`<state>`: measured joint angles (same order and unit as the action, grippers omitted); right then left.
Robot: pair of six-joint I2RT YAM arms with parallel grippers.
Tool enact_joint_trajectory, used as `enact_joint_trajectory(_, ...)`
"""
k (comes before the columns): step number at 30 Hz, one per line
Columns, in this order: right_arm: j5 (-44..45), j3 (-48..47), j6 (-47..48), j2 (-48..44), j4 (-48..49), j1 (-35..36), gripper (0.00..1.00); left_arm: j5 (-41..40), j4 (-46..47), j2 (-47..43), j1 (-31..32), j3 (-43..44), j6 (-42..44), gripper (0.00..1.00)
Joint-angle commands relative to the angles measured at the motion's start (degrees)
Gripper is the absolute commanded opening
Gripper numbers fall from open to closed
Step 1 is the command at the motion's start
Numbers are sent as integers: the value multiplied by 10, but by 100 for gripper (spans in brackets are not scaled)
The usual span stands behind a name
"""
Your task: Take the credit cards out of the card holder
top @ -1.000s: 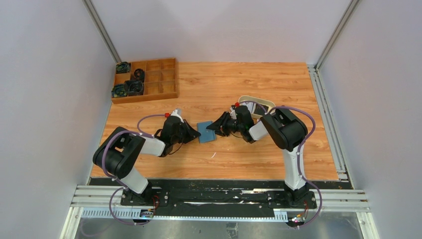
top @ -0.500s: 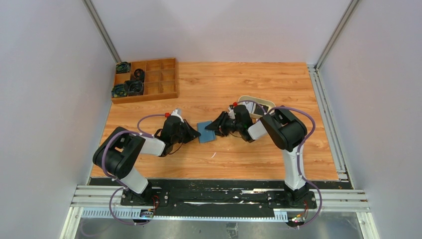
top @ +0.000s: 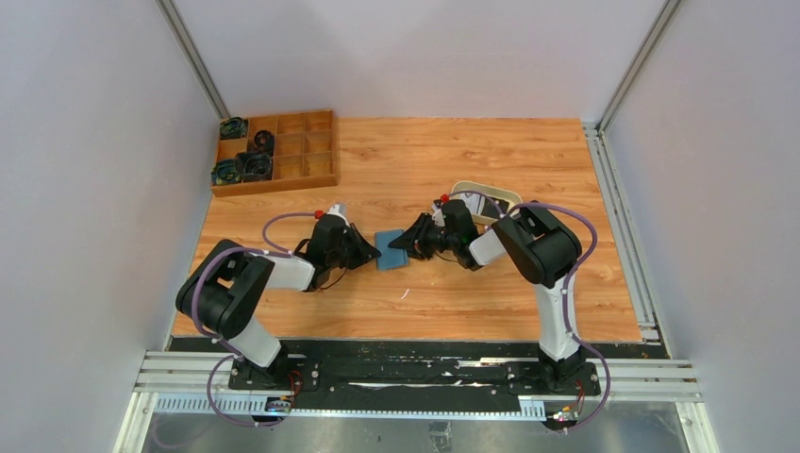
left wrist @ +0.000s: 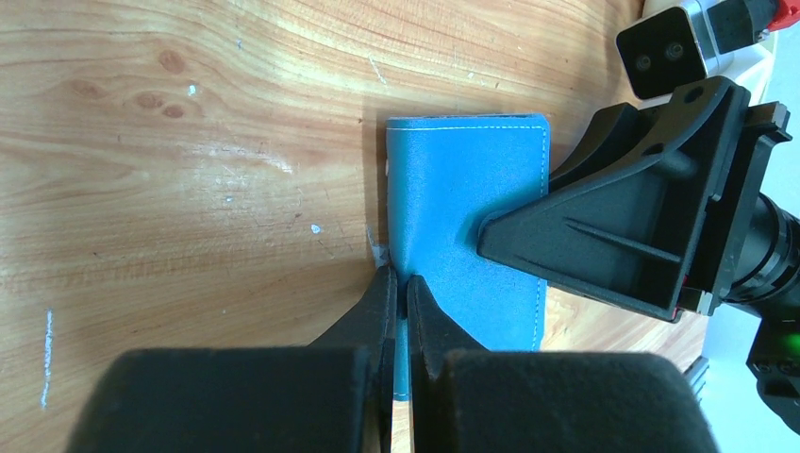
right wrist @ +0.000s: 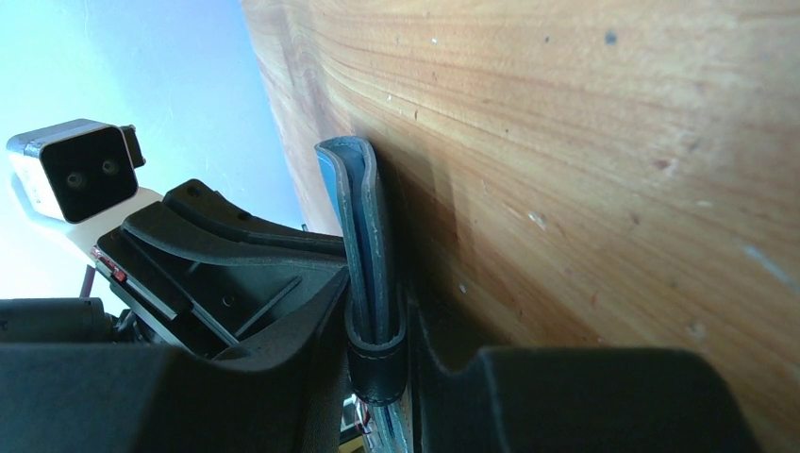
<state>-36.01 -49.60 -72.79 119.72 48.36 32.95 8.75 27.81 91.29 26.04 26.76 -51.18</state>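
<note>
"Top external had the card holder [top: 390, 251] flat on the wooden table [top: 453, 297], midway between the arms. The left gripper [top: 366, 253] sat at its left edge and the right gripper [top: 403, 244] at its right. From that height the jaws could not be read."

"The wrist views settled most of that. Left wrist showed the left fingers [left wrist: 377, 316] pressed together, tips touching the holder's near edge. Whether they nipped any of the cover, it could not show. It also showed the teal cover closed and stitched along its border, with one right finger lying across its far part."

"And right wrist?"

"It saw the holder edge-on, folded shut in two layers. Its end was pinched between the right fingers [right wrist: 302, 377], one over the cover and one on the table side."

"Only the top view took in the cream oval tray [top: 487, 201] behind the right arm. It also had the wooden compartment box [top: 292, 151] at the far left, with dark round items [top: 243, 166] in its left cells."
</note>
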Motion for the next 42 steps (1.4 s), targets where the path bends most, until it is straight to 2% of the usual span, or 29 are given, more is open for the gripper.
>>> enact_joint_trajectory(1, -11, 17, 26, 7, -70, 21, 28, -69, -152, 41, 0, -13, 43, 0)
enact_joint_trajectory(13, -17, -2, 20, 20, -64, 31, 37, -69, -158, 43, 0, -9, 44, 0)
enact_joint_trajectory(24, -23, -16, 15, 31, -44, 35, 37, -70, -166, 43, 0, 0, 47, 0)
enact_joint_trajectory(28, -39, -26, 27, 13, -17, 32, 42, -70, -171, 45, 0, 2, 49, 0)
enact_joint_trajectory(34, -31, -19, 64, -34, -24, 17, 48, -72, -177, 42, 0, 5, 50, 0)
enact_joint_trajectory(42, -1, 54, -10, -16, 125, -23, 45, -73, -181, 42, 0, 6, 53, 0)
